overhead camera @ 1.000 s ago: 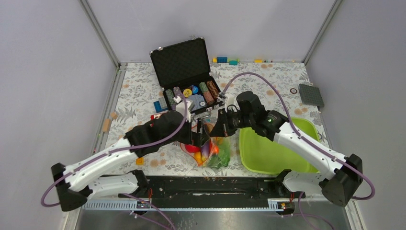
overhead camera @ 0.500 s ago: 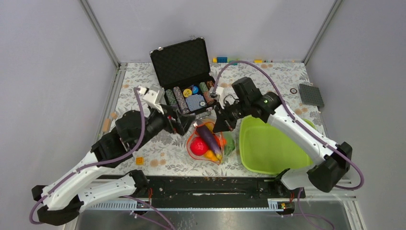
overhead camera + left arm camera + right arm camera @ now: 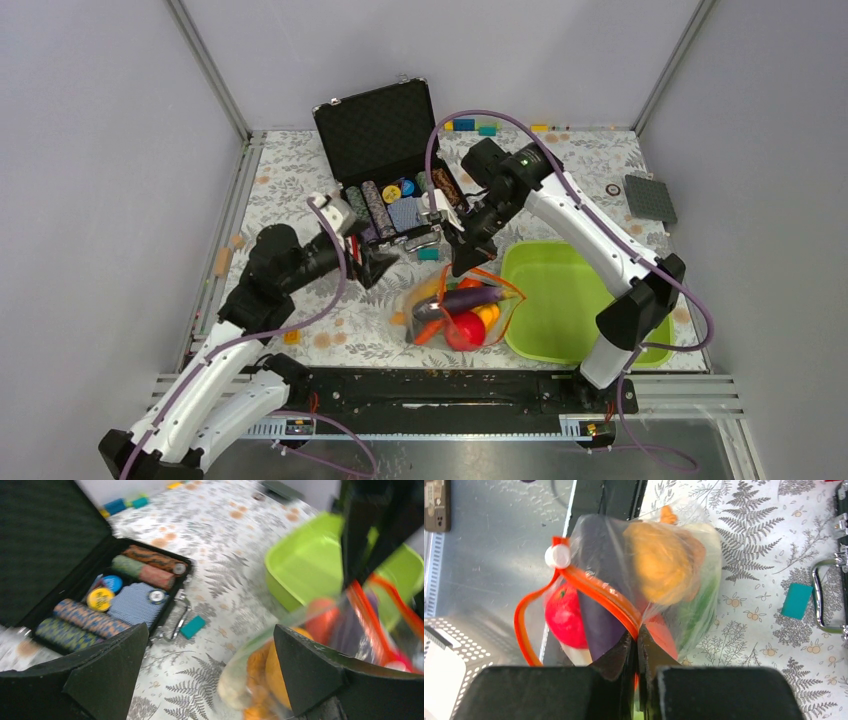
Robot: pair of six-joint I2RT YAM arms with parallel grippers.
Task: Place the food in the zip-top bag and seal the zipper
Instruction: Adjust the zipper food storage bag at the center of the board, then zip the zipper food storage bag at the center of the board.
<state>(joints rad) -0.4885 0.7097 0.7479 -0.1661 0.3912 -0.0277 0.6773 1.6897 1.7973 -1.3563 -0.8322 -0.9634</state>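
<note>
Over the middle of the frame in the top view, the right claw [image 3: 460, 262] is clenched on the zipper [image 3: 591, 587] of the zip-top bag [image 3: 455, 318], pinching the orange-red strip between its fingertips. The bag sags below it in the lower centre, just left of the lime-green tray [image 3: 560, 285]. I cannot tell whether its bottom rests on the table [image 3: 300, 180].

The bag's mouth is not sealed. In the right wrist view the strip bows out into an open loop toward the left of the frame, with a white slider [image 3: 557, 556] at its far end.

Through the clear plastic I can make out the food:
- a purple eggplant [image 3: 596, 597] lying across the middle
- a red apple [image 3: 564, 617] beside it
- a yellow-orange pepper [image 3: 659, 560] above
- green lettuce [image 3: 698, 607] against the right wall

The left claw [image 3: 380, 262] sits left of centre with its fingers spread wide, grasping nothing. It is just in front of the open black case [image 3: 380, 125] of poker chips [image 3: 82, 617]. From its own camera the bag bulges close by its right finger [image 3: 310, 672] — touching or not, I cannot say. A small teal brick [image 3: 192, 626] lies on the table between the case and the bag.
</note>
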